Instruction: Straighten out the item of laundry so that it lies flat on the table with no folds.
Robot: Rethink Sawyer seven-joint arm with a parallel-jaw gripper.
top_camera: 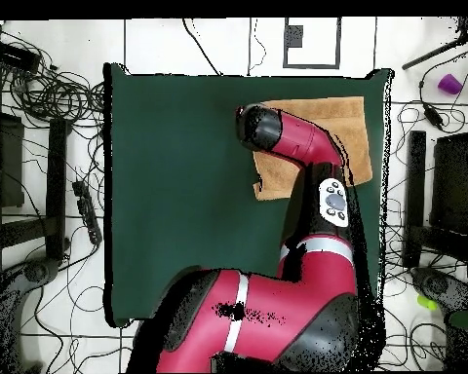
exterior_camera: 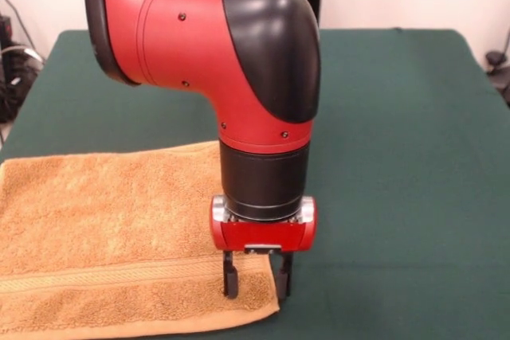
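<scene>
Straddling the corner of the orange-tan terry towel (exterior_camera: 119, 236), the gripper (exterior_camera: 256, 284) is holding its fingers parted around the hem. The towel is lying at the table's (exterior_camera: 398, 157) edge nearest the front camera; closing firmly on the hem before pulling outward should be flattening it best.

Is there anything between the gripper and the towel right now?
No. In the front view the gripper is down at the towel's corner, with nothing in between; contact cannot be told.
</scene>
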